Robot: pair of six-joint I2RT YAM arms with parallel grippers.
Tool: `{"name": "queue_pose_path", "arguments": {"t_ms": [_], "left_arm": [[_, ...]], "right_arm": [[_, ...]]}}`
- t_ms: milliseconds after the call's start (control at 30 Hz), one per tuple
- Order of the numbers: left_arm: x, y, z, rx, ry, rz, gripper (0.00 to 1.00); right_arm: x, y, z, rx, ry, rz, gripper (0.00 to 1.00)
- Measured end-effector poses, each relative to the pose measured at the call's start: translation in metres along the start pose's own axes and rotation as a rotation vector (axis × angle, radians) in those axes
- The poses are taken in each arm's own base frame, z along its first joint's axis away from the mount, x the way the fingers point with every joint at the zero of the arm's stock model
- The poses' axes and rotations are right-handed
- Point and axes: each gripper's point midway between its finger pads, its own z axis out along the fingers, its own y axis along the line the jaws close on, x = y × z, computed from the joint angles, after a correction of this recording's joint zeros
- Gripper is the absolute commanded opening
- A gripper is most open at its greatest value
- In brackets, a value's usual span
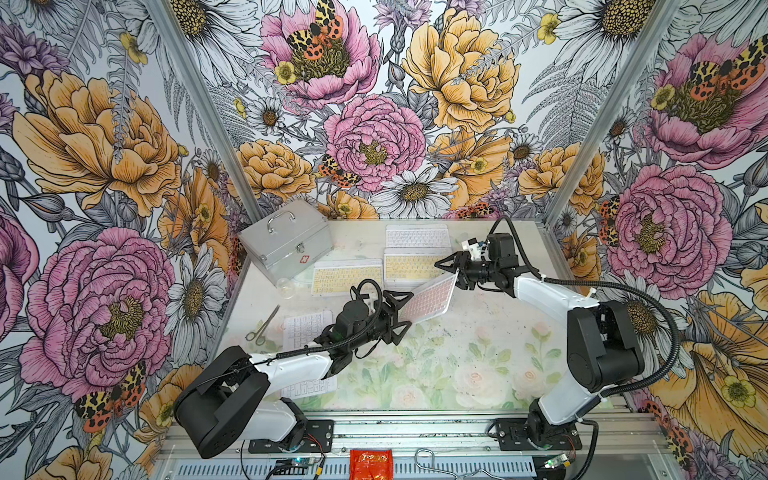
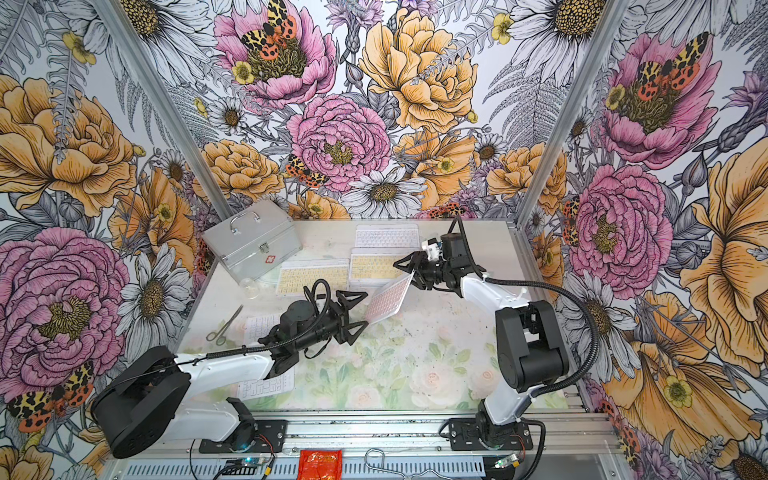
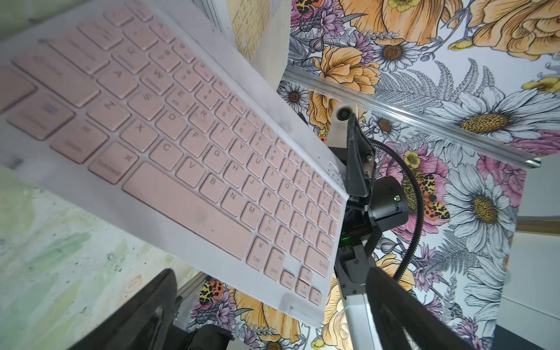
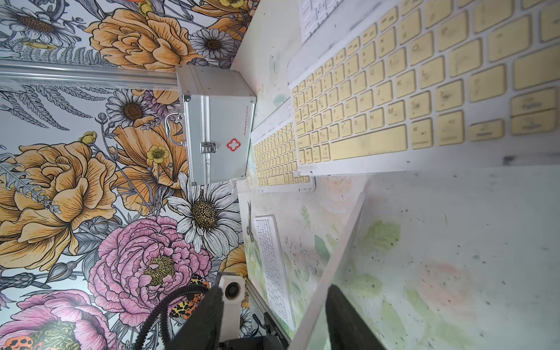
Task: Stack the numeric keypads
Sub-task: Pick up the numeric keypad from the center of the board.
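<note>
A pink-keyed keypad [image 1: 430, 299] [image 2: 388, 301] [image 3: 181, 151] hangs tilted above the table. My right gripper [image 1: 455, 274] [image 2: 411, 272] [image 4: 272, 318] is shut on its far upper corner, and the keypad shows edge-on [image 4: 339, 257] beside one finger [image 4: 348, 318]. My left gripper [image 1: 405, 313] [image 2: 361, 309] [image 3: 272, 303] is wide open, with its fingers on either side of the keypad's lower short edge and apart from it. Two yellow keypads [image 1: 347, 276] [image 1: 415, 266] and a white one [image 1: 417, 236] lie at the back. One more white keypad is partly hidden under the left arm.
A silver metal case [image 1: 286, 245] [image 4: 218, 127] with a handle stands at the back left. Scissors [image 1: 262, 326] lie near the left edge, and a small clear dome [image 1: 286, 286] sits in front of the case. A red packet [image 1: 371, 463] lies on the front rail.
</note>
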Motion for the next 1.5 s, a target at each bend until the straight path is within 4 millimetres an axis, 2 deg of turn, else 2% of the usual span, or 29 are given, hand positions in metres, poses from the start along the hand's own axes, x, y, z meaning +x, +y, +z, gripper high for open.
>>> {"name": "queue_pose_path", "arguments": {"t_ms": [167, 300, 400, 567, 700, 967, 1167, 1367, 1500], "left_arm": [[0.003, 0.012, 0.006, 0.027, -0.042, -0.078, 0.99], [0.001, 0.031, 0.016, 0.032, -0.071, -0.14, 0.97], [-0.001, 0.044, 0.026, 0.041, -0.086, -0.182, 0.82], [-0.005, 0.061, 0.041, 0.064, -0.101, -0.188, 0.62], [-0.007, 0.054, 0.05, 0.12, -0.104, -0.19, 0.48], [-0.014, 0.042, 0.049, 0.176, -0.123, -0.195, 0.2], [-0.024, 0.03, 0.046, 0.233, -0.155, -0.203, 0.06], [-0.023, 0.023, 0.044, 0.259, -0.149, -0.205, 0.0], [-0.019, 0.018, 0.042, 0.276, -0.143, -0.206, 0.0]], "right_arm": [[-0.004, 0.001, 0.001, -0.001, -0.018, -0.004, 0.31], [-0.006, 0.001, 0.001, 0.0, -0.028, -0.004, 0.31], [-0.007, 0.001, 0.0, 0.002, -0.033, -0.002, 0.31], [-0.008, 0.001, 0.0, 0.004, -0.035, -0.003, 0.31], [-0.008, 0.0, 0.0, 0.005, -0.037, -0.009, 0.31], [-0.008, 0.0, 0.0, 0.006, -0.037, -0.02, 0.31], [-0.008, -0.004, -0.005, 0.025, -0.043, -0.029, 0.36], [-0.006, -0.003, -0.013, 0.035, -0.046, -0.046, 0.47], [-0.006, -0.006, -0.021, 0.041, -0.045, -0.044, 0.54]]}}
